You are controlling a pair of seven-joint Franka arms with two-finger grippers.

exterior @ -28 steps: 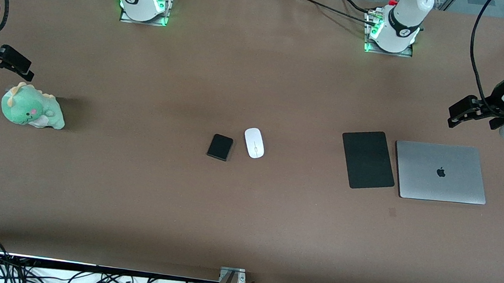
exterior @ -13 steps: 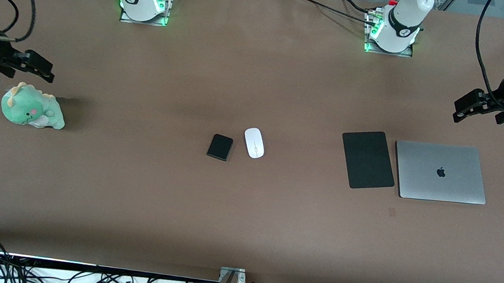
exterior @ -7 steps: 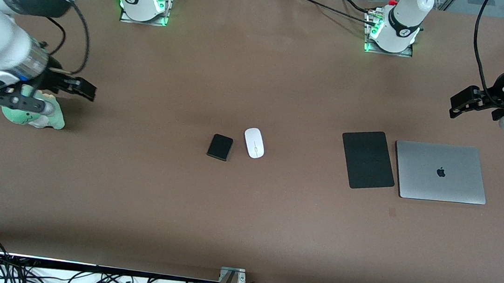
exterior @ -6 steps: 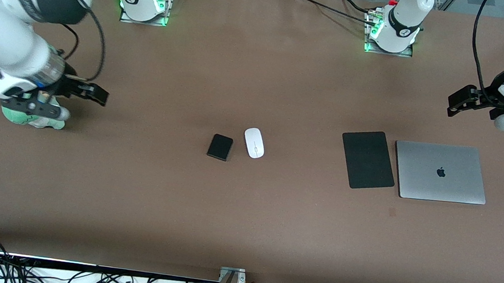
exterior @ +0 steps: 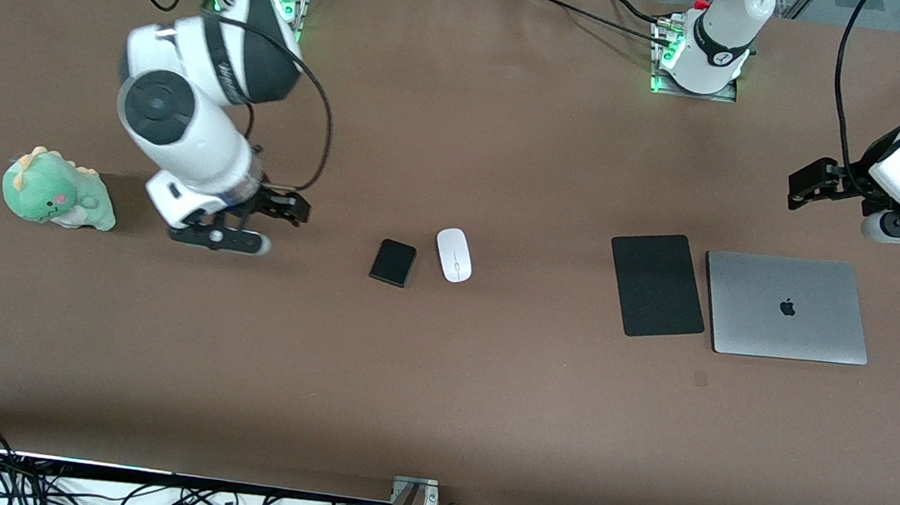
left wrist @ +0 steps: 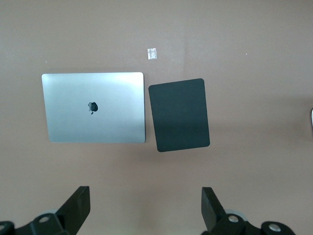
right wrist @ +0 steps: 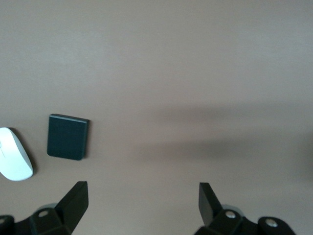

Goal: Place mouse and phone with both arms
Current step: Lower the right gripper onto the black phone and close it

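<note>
The black, nearly square phone (exterior: pixel 394 262) lies flat mid-table, and the white mouse (exterior: pixel 454 255) rests just beside it toward the left arm's end. My right gripper (exterior: pixel 300 210) hangs open and empty over bare table, a short way from the phone toward the right arm's end. Its wrist view has the phone (right wrist: pixel 68 137) and mouse (right wrist: pixel 14 155) off to one side of the open gripper (right wrist: pixel 142 191). My left gripper (exterior: pixel 799 189) is open and empty above the table near the laptop. Nothing lies between the tips of that gripper (left wrist: pixel 145 193) in its own wrist view.
A large flat black pad (exterior: pixel 656 284) and a closed silver laptop (exterior: pixel 786 307) lie side by side at the left arm's end. A green plush dinosaur (exterior: pixel 58 189) sits at the right arm's end. Cables run along the table's near edge.
My right arm has swung from over the plush dinosaur toward the table's middle, and is still moving toward the phone. The left gripper has drifted slightly. Phone and mouse have not moved.
</note>
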